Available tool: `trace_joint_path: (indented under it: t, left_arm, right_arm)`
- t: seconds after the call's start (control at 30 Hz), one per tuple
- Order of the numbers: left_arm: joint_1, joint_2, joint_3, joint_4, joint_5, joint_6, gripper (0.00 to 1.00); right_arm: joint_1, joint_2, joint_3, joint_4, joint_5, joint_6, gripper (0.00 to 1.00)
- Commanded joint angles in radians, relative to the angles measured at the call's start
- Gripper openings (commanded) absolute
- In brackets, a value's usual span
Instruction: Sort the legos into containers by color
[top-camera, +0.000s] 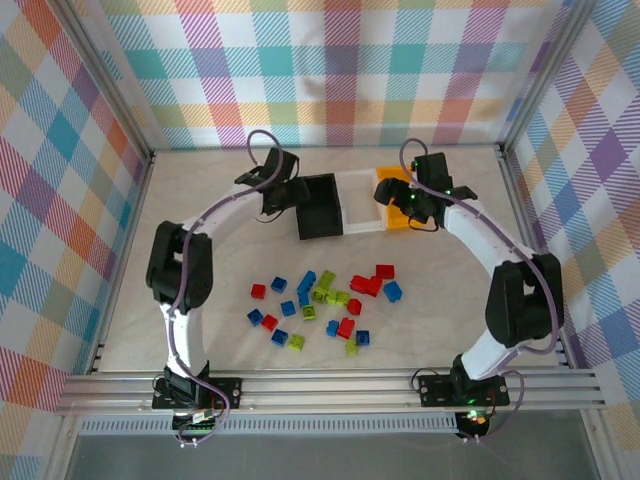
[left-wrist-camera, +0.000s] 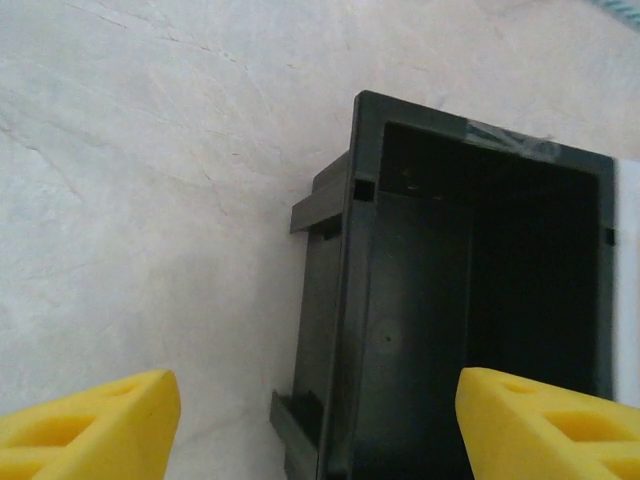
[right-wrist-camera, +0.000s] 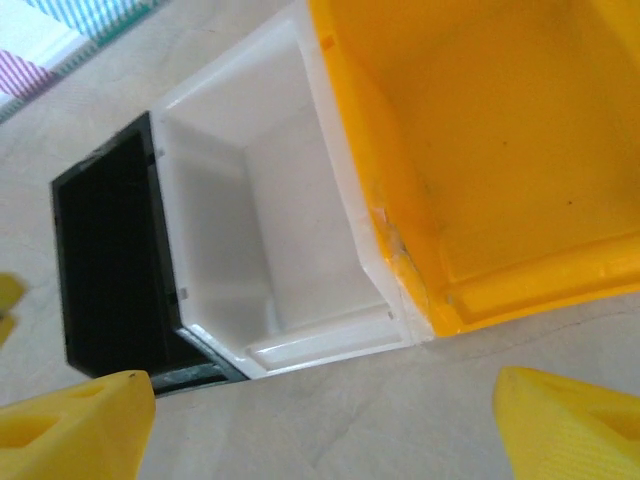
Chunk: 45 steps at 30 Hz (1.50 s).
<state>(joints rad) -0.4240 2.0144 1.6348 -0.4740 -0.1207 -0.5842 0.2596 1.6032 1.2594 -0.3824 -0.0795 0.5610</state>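
Note:
Several red (top-camera: 366, 284), blue (top-camera: 306, 283) and yellow-green legos (top-camera: 330, 293) lie scattered on the table in front of the containers. The black bin (top-camera: 320, 215), white bin (top-camera: 358, 200) and orange-yellow bin (top-camera: 395, 215) stand in a row at the back. My left gripper (top-camera: 283, 195) hangs at the black bin's left side. In the left wrist view it (left-wrist-camera: 315, 430) is open, its yellow fingers (left-wrist-camera: 90, 425) straddling the left wall of the black bin (left-wrist-camera: 400, 330) without touching it. My right gripper (top-camera: 402, 196) is over the orange-yellow bin. In its wrist view it (right-wrist-camera: 320, 430) is open and empty.
The right wrist view takes in the black bin (right-wrist-camera: 110, 270), the white bin (right-wrist-camera: 260, 220) and the orange-yellow bin (right-wrist-camera: 480, 150), all with nothing inside. Metal frame posts and checked walls close in the table (top-camera: 200, 180). A rail (top-camera: 330, 385) runs along the near edge.

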Motion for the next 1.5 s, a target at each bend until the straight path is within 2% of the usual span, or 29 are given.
trace_joint_path:
  t: [0.0, 0.17, 0.43, 0.53, 0.63, 0.87, 1.13, 1.33, 1.47]
  left_arm:
    - [-0.016, 0.054, 0.088, -0.082, 0.003, 0.073, 0.68]
    - [-0.024, 0.129, 0.178, -0.181, -0.059, 0.129, 0.49]
    - [-0.023, 0.165, 0.172, -0.209, -0.065, 0.211, 0.32]
    - [-0.023, 0.164, 0.169, -0.214, -0.077, 0.238, 0.32]
    - [-0.022, 0.162, 0.169, -0.213, -0.063, 0.244, 0.34]
    - [-0.022, 0.170, 0.178, -0.213, -0.059, 0.243, 0.34]
    - [-0.021, 0.190, 0.201, -0.224, -0.062, 0.258, 0.33]
    - [-0.006, 0.179, 0.191, -0.226, -0.068, 0.260, 0.33]
    - [0.015, 0.156, 0.168, -0.221, -0.076, 0.260, 0.33]
  right_arm:
    - [-0.015, -0.063, -0.038, 0.017, -0.007, -0.006, 0.88]
    - [-0.038, -0.117, -0.088, 0.031, -0.015, 0.006, 0.88]
    - [-0.082, -0.164, -0.129, 0.037, -0.016, 0.017, 0.88]
    - [-0.115, -0.147, -0.113, 0.013, 0.019, 0.007, 0.88]
    - [-0.162, -0.060, -0.059, -0.008, 0.044, -0.024, 0.88]
    - [-0.215, 0.219, 0.160, -0.032, -0.044, -0.116, 0.88]
    - [-0.218, 0.433, 0.366, -0.113, -0.077, -0.148, 0.85]
    - [-0.185, 0.469, 0.381, -0.114, -0.150, -0.145, 0.81]
    - [-0.153, 0.409, 0.279, -0.058, -0.157, -0.090, 0.79]
